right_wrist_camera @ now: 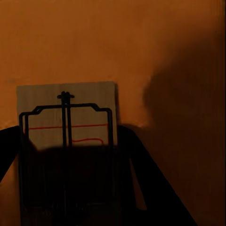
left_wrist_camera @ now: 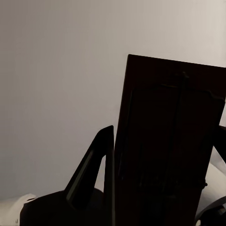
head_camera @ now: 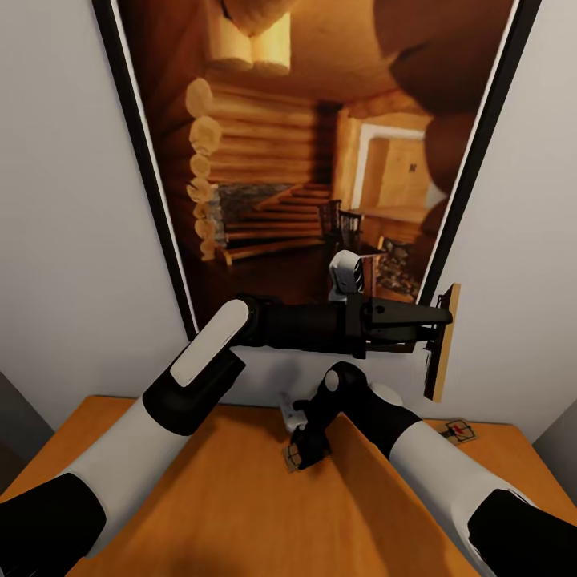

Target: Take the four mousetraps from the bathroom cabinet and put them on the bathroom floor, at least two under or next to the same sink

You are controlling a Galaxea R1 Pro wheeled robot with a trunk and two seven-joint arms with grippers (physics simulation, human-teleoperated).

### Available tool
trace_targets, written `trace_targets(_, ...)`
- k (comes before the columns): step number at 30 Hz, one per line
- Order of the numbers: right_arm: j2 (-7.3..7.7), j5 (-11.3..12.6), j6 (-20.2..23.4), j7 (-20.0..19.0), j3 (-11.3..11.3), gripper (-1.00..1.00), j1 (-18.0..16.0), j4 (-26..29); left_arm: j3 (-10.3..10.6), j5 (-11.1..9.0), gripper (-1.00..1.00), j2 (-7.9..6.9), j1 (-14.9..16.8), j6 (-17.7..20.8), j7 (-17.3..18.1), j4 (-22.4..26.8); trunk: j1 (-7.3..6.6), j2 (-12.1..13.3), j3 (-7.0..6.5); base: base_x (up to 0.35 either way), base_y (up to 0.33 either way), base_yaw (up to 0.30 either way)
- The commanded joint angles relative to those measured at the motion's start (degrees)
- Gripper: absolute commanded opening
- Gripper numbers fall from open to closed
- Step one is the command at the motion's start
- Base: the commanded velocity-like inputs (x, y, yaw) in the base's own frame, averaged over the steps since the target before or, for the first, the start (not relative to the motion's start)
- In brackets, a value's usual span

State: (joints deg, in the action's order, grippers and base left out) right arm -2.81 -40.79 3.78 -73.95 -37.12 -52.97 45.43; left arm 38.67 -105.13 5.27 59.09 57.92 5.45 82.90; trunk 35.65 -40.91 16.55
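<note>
The task looks barely past its start: no mousetrap is on the bathroom floor yet, and the floor and sink are out of sight from here. The left gripper [head_camera: 433,327] is raised in front of the wall, its fingers [left_wrist_camera: 94,165] closed on one mousetrap [head_camera: 442,340] held on edge above the cabinet [head_camera: 200,497], over the back right part of its top. The right gripper [head_camera: 303,449] is down on the cabinet top near the middle of the back edge, its fingers either side of a second mousetrap [right_wrist_camera: 66,122] lying flat there; whether they have closed on it I cannot tell. A third mousetrap [head_camera: 458,432] lies flat near the back right corner. A fourth I cannot find. So, by my reading, all four placements remain. No brand, label or readable writing appears; the traps carry only red lines.
</note>
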Motion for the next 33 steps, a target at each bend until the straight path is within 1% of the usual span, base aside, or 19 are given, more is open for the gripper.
trace_targets(1, 0.12, -0.1, 0.9, -0.2, -0.2, -1.0, 0.0, 0.6, 0.0, 0.6, -1.0, 0.0, 0.1, 0.1, 0.4, 0.0, 0.02, -0.1, 0.09, 0.0, 0.0, 0.0)
trace_targets(6, 0.17, 0.1, 1.1, -0.2, -0.2, -1.0, 0.0, 1.5, 0.0, 0.6, -1.0, 0.05, 0.1, 0.1, 0.4, 0.0, 0.02, -0.1, 0.09, -0.005, 0.0, 0.0)
trace_targets(17, 0.09, 0.1, 1.1, -0.1, -0.2, -1.0, 0.0, 1.0, 0.0, 0.6, -1.0, 0.4, 0.1, 0.2, 0.4, 0.1, 0.02, -0.1, 0.09, -0.035, 0.0, 0.0)
trace_targets(25, 0.16, 0.1, 1.1, -0.1, -0.2, -1.0, 0.0, 0.9, 0.0, 0.6, -1.0, 0.36, 0.1, 0.2, 0.4, 0.1, 0.02, -0.1, 0.09, 0.0, 0.0, 0.0)
trace_targets(33, 0.17, 0.1, 1.1, -0.1, -0.2, -1.0, 0.0, 0.9, 0.0, 0.6, -1.0, 0.6, 0.1, 0.2, 0.4, 0.1, -1.74, 3.1, -1.34, 0.0, 0.0, 0.0)
